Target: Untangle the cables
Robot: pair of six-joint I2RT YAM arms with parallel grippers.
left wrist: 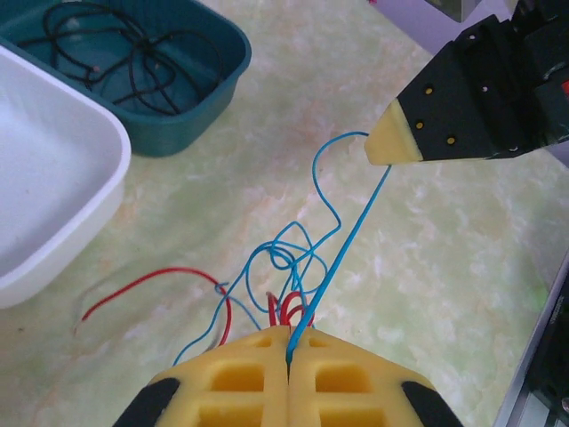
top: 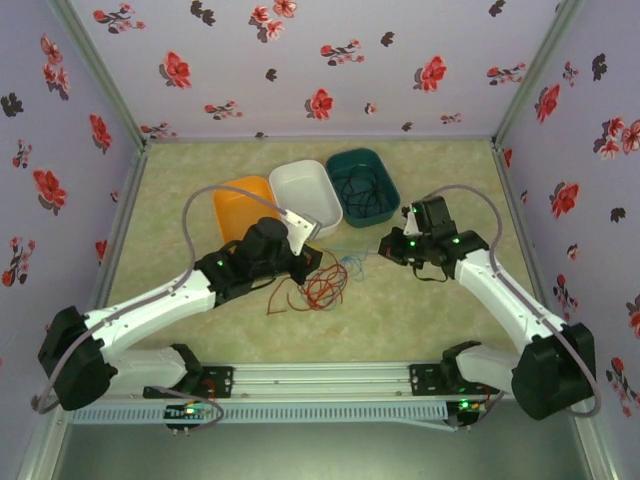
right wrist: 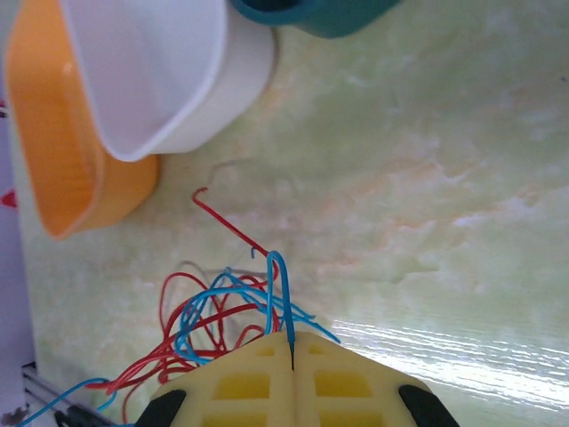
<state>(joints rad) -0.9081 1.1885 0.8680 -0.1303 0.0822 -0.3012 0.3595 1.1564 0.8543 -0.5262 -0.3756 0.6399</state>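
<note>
You are working the blue cable [left wrist: 346, 249] out of the red cables [right wrist: 229, 223] heaped on the table [top: 420, 310]; your left hand [left wrist: 289, 351] is clenching one stretch, your right hand [right wrist: 292, 342] another; next, be drawing them apart slowly, watching for snags.

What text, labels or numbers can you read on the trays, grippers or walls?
None readable. The orange tray, white tray and teal tray are plain; the walls carry only a flower print; the left gripper and right gripper show no lettering.
</note>
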